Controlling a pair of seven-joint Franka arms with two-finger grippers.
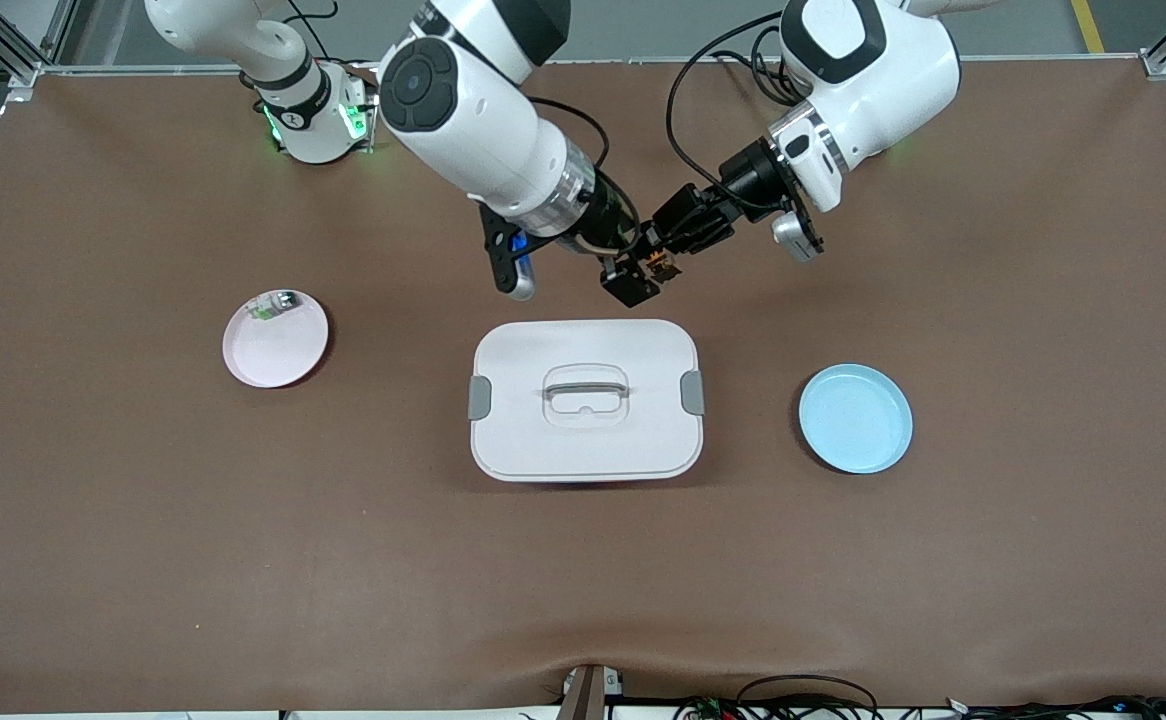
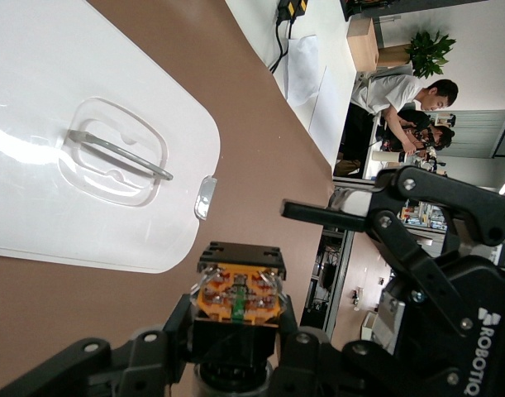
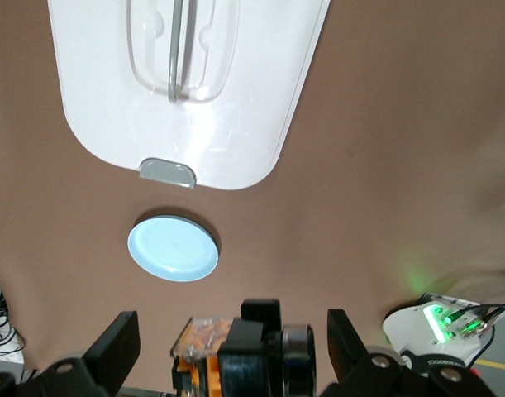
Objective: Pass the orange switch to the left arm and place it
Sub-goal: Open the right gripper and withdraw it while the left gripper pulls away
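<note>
On the brown surface (image 1: 93,520), toward the right arm's end, a pink plate (image 1: 275,340) carries a small silvery part (image 1: 276,303) too tiny to make out. The right gripper (image 1: 633,283) hangs over bare surface just above the white box (image 1: 585,400), fingers spread wide on either side of the orange switch (image 3: 204,339) without touching it. The left gripper (image 1: 665,255) is clamped on the switch (its black body mostly hidden between the fingers). A blue plate (image 1: 855,418) lies toward the left arm's end.
</note>
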